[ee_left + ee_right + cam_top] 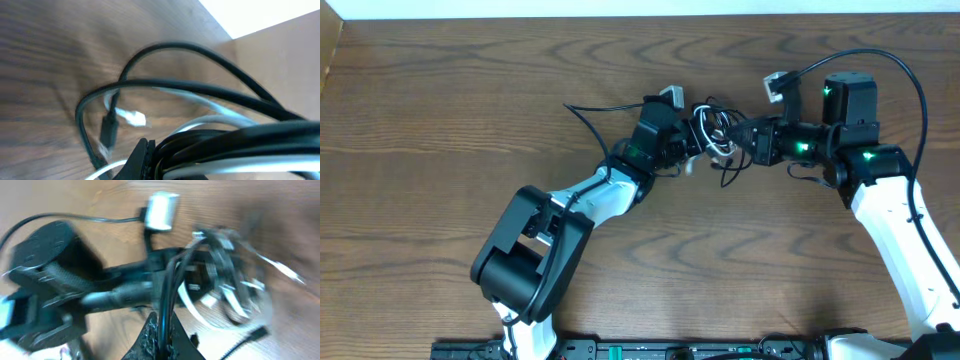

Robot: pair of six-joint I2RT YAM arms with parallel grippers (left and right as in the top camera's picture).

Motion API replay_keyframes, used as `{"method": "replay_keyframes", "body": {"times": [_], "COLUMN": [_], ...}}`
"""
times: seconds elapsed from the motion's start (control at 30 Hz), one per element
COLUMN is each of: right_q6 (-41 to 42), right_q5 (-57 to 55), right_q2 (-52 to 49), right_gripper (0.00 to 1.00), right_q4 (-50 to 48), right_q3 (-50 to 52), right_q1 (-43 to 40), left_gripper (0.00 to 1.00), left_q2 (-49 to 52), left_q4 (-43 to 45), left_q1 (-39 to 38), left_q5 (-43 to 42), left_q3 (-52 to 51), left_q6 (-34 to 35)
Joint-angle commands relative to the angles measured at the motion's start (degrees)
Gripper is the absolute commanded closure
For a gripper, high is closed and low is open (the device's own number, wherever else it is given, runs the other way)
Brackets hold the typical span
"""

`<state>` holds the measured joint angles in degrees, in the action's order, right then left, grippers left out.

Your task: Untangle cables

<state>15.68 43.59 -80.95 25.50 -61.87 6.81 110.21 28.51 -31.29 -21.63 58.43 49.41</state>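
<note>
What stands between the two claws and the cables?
Nothing visible does. The left claw and the right claw are both shut on the cables, the tangled bundle held between them.

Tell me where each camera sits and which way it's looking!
Overhead: above the table, looking straight down. It shows the left arm and right arm, with the left gripper and right gripper meeting at the cables.
Left wrist: on the left arm, looking along its fingers at the black and white cables over the wood.
Right wrist: on the right arm, facing the cables and the left arm beyond. Its own fingertips show at the bottom.
Shared: all three see the cables.
</note>
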Motion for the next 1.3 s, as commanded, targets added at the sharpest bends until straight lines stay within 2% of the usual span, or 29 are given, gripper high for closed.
{"method": "replay_keyframes", "body": {"times": [0.0,0.2,0.33,0.4,0.43,0.5,0.63,0.73,0.87,0.97,1.07,1.2,1.27], "right_q6": [8.52,9.33,6.56,0.74,-2.78,-7.69,-8.26,-6.58,-4.33,-3.26,-3.23,-0.68,0.81], "right_q5": [-13.44,-28.83,-29.90,-24.30,-19.56,-9.25,5.75,12.57,15.30,15.50,13.51,6.84,4.39], "right_q2": [0.46,-0.72,-4.17,-5.40,-5.60,-5.14,-3.82,-3.80,-3.80,-3.82,-3.74,-2.93,-2.95], "right_gripper": [0.99,0.99,0.99,0.98,0.94,0.79,0.58,0.55,0.44,0.43,0.50,0.45,0.44], "right_q4": [1.79,5.20,5.40,3.58,1.99,-2.32,-10.21,-15.37,-19.30,-18.99,-18.91,-18.47,-18.38], "right_q3": [-1.07,-1.07,-1.07,-1.07,-1.07,-1.14,-1.20,-1.20,-1.20,-1.20,-1.20,-1.20,-1.18], "right_q1": [-2.80,-6.40,-6.71,-6.71,-6.71,-6.71,-6.58,-5.44,-1.18,1.73,2.45,4.50,6.58], "left_gripper": [0.93,0.93,0.92,0.93,0.93,0.93,0.93,0.92,0.93,0.93,0.93,0.93,0.93], "left_q2": [-0.72,-7.65,-17.00,-21.14,-23.54,-27.96,-32.17,-32.89,-32.89,-32.89,-32.76,-32.74,-32.74], "left_q4": [-4.50,-22.47,-35.63,-38.45,-39.19,-39.47,-40.06,-39.93,-39.56,-38.73,-42.01,-51.82,-55.01], "left_q1": [3.69,10.08,12.00,11.91,11.93,11.98,11.98,12.00,12.00,12.00,12.00,11.98,11.98], "left_q5": [-3.85,-6.43,-6.27,-6.80,-8.46,-11.21,-11.32,-13.31,-17.00,-15.06,5.31,27.41,31.76], "left_q3": [0.50,0.50,0.50,0.50,0.50,0.50,0.50,0.50,0.50,0.50,0.50,0.50,0.50], "left_q6": [-5.16,-15.21,-25.57,-29.70,-32.26,-36.39,-37.40,-37.40,-38.05,-37.44,-25.57,-8.90,-4.44]}}
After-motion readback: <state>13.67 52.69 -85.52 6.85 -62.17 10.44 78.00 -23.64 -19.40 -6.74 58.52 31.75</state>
